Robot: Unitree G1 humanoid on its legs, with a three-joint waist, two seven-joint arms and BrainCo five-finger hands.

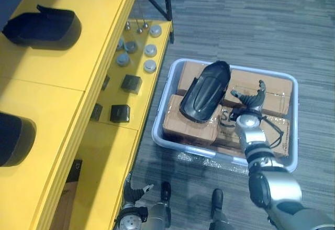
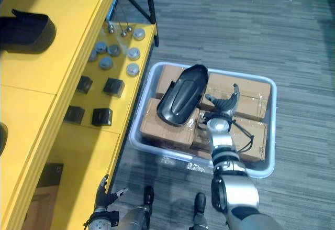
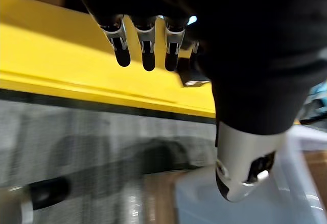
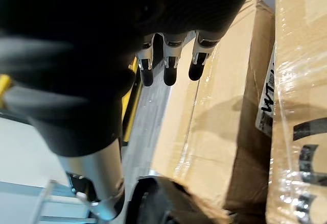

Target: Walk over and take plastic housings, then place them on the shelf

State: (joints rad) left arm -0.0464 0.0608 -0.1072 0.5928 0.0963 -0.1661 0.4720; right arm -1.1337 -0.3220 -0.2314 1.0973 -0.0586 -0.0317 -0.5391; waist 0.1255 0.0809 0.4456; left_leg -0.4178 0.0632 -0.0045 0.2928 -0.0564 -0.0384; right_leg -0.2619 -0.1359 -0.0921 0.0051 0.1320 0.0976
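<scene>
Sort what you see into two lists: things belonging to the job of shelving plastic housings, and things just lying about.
Job: yellow shelf, grey bin, black housing lying in it, another housing up on the shelf, open right robot hand, left robot hand.
Lying about: cardboard boxes, round grey caps, small black blocks.

silver-grey arms (image 1: 274, 187), dark ribbed wrist covers (image 3: 255, 55), dark-tipped silver fingers (image 3: 147, 49)

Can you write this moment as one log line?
right hand open, beside black housing | housing on boxes in grey bin, not held | left hand open by yellow shelf
</scene>
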